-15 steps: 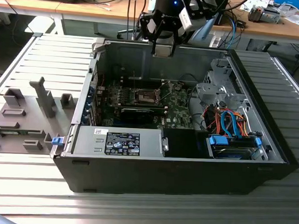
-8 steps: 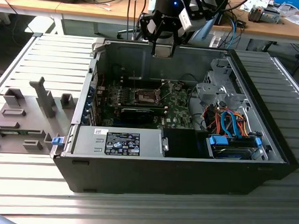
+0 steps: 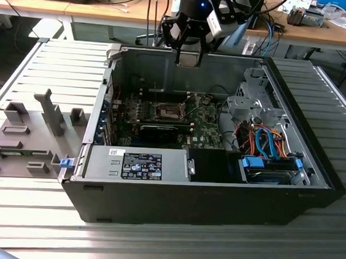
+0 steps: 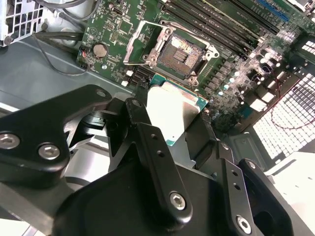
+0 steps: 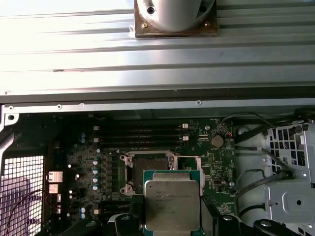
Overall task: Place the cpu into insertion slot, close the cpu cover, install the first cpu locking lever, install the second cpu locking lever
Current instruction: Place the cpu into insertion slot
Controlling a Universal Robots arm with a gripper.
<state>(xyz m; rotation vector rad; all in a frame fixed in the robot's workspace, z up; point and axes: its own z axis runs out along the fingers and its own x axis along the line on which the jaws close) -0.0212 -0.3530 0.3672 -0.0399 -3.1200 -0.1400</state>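
Note:
My gripper (image 3: 188, 57) hangs above the back wall of the open computer case (image 3: 216, 200) and is shut on the cpu (image 5: 172, 204). The cpu is a flat square chip with a dull silver top on a green edge, and the black fingers (image 4: 147, 142) clamp it on two sides. In both wrist views it hovers beside the insertion slot (image 5: 147, 166) and above the board, apart from it. The insertion slot (image 4: 182, 51) is a dark square, bare inside, also seen in the exterior view (image 3: 168, 111). The cpu cover (image 4: 134, 44), a thin silvery frame, stands swung open at one side of the slot.
A black expansion card (image 3: 161, 129) lies in front of the slot on the green board. A labelled power supply (image 3: 137, 162) fills the case's near side. A drive cage (image 3: 254, 104) with blue and orange cables (image 3: 264, 139) is on the exterior view's right. A grey fixture (image 3: 29, 134) stands outside.

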